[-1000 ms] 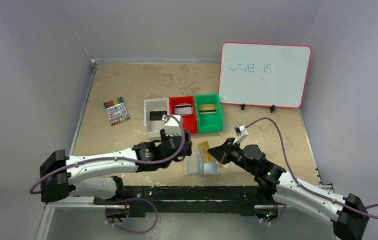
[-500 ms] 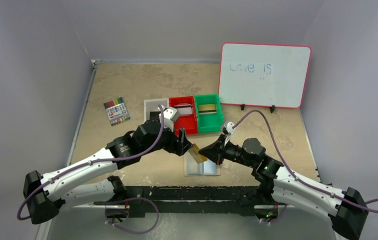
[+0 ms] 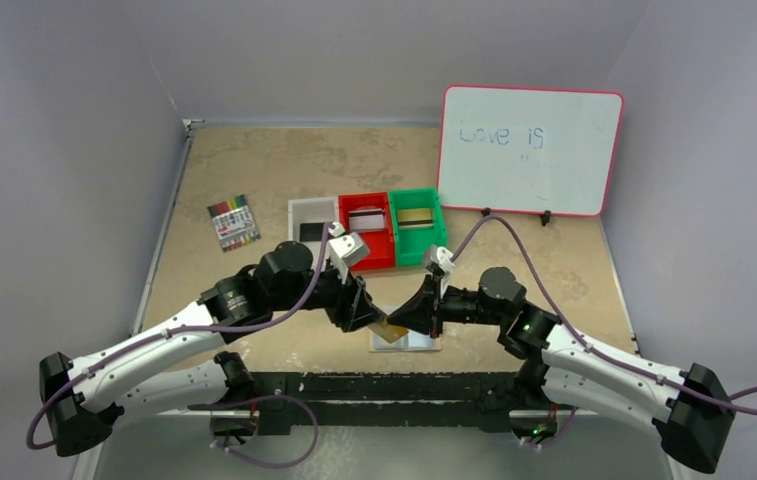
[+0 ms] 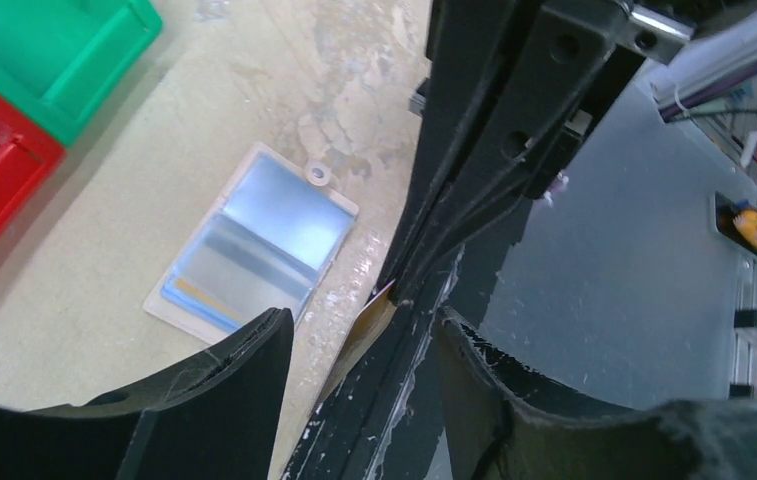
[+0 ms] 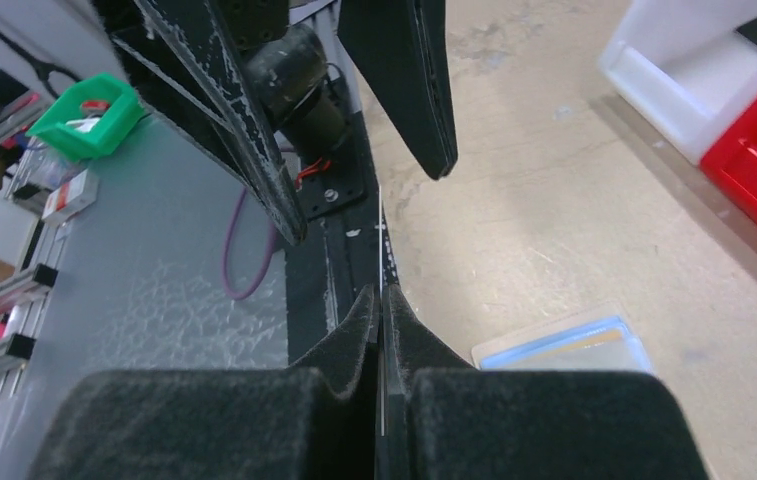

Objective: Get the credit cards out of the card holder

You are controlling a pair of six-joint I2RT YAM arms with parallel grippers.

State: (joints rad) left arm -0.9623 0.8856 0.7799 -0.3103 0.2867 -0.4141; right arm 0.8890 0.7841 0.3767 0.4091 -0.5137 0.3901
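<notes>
I'm in the middle of a handover. My right gripper [image 5: 381, 300] is clenched on a gold card [image 3: 388, 328], holding it in the air just over the left edge of the card holder [image 4: 254, 245]. The holder lies open on the table [image 3: 254, 170], near and centre. My left gripper [image 4: 364, 325] is released, with its fingers spread either side of the card's free end and not touching it.

As I judge it, the next move is to close the left fingers squarely on that free end and only then let go with the right. The card is thin and looks slick, so a skewed pinch could flip it out.

There are two grippers and one holder. Three bins sit in a row beyond the holder: white bin [image 3: 312, 203] on the left, red bin [image 3: 364, 198] in the middle and green bin [image 3: 417, 194] on the right. Each holds one card: a black card [image 3: 309, 231], a silver card [image 3: 364, 220] and a second gold one [image 3: 414, 217]. With the card in hand, that makes four. A tan strip in the holder's pocket may be a fifth, but I can't tell.
</notes>
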